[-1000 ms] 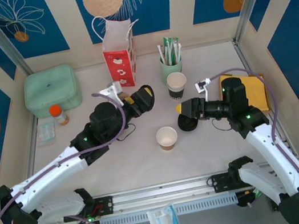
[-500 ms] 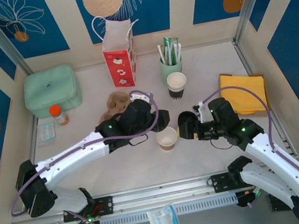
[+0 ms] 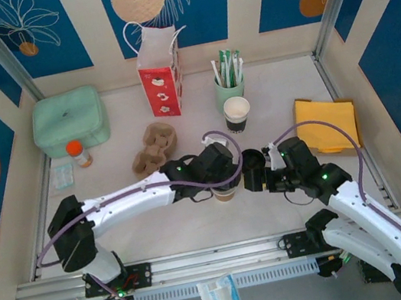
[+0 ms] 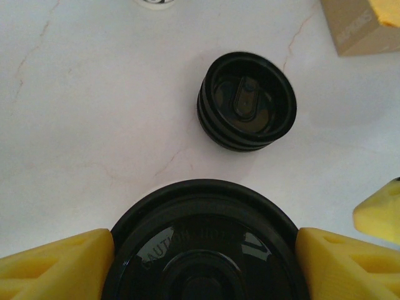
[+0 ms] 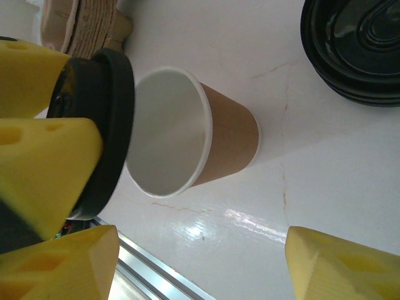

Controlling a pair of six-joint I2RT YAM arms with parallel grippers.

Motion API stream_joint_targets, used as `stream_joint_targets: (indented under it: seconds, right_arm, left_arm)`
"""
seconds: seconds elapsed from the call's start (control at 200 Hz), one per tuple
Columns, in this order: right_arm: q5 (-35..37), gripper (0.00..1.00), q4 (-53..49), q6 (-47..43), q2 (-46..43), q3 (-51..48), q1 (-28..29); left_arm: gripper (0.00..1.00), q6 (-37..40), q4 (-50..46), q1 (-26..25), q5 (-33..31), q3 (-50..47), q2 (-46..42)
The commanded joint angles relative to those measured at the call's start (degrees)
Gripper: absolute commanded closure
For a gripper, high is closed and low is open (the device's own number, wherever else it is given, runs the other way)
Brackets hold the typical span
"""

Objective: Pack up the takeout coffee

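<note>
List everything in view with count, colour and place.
takeout cup: one, tan-brown, white rim, open, table centre
held lid: one, black, at the cup's rim
spare lids: one stack, black, right of cup
black-sided cup: one, behind centre
cup of sticks: one, mint green, back
paper bag: one, red and white, back
cup carrier: tan, count unclear, left of centre
case: one, mint green, back left
bottle: one, orange cap, left
small packet: one, pale, left edge
napkin stack: one, yellow, right
wrapped packet: one, white-blue, near rail
left hand: one, yellow fingers, shut on held lid
right hand: one, yellow fingers, open, beside cup
</note>
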Motion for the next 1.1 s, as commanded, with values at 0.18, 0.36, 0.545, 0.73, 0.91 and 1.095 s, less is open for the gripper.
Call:
stream_joint_targets:
  seconds: [0.18, 0.36, 0.545, 0.73, 0.91, 1.095]
  right_arm:
    - [-0.1, 0.29, -0.7, -1.5, -1.9, -1.0, 0.1]
    - [-0.4, 0.29, -0.2, -1.7, -2.0, -1.1, -0.1]
    - [-0.6, 0.29, 0.0, -1.8, -1.9, -0.9, -0.2]
    - [-0.7, 0.29, -0.2, -2.0, -2.0, -0.6, -0.5]
    - [-0.7, 0.29, -0.2, -1.9, -2.0, -0.5, -0.6]
    - [-0.9, 0.29, 0.1, -1.9, -2.0, 0.0, -1.0]
  left_arm:
    - [0.24, 2.1, -3.2, -1.6, -4.1, 3.1, 3.2]
    - [0.24, 2.6, -3.2, -1.9, -5.1, 3.6, 4.5]
    - [0.24, 3.0, -3.2, -2.0, -4.9, 4.1, 5.6]
    - [0.23, 3.0, -3.6, -2.1, -4.5, 4.3, 6.5]
    - [0.23, 2.9, -3.6, -2.2, -4.3, 4.1, 6.9]
    - [0.23, 2.5, -3.8, -2.3, -4.5, 3.3, 6.6]
